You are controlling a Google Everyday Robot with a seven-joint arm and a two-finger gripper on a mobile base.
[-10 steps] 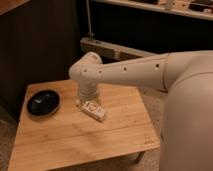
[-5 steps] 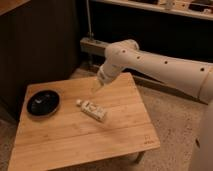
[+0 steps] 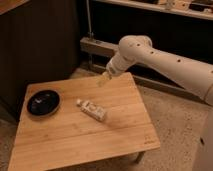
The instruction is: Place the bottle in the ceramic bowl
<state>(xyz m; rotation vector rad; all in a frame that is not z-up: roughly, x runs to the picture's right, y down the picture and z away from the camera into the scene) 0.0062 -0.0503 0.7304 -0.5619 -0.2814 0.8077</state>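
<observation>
Hovering over the far edge of the wooden table [image 3: 75, 145] in the camera view, the gripper [image 3: 104, 79] shows only as a blurred yellowish tip; its jaws stand apart and hold nothing. The bottle [image 3: 92, 110] lies on its side near the table's middle, cap toward the ceramic bowl [image 3: 43, 102], apart from it. The arm [image 3: 165, 60] is cut off at the right edge.

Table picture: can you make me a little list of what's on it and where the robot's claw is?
table: low, wooden
bottle: lying on its side near the table's middle, cap toward the bowl
ceramic bowl: black, left end of table, empty
claw: open, holding nothing, above the far edge, apart from the bottle
task: bottle not in bowl yet
</observation>
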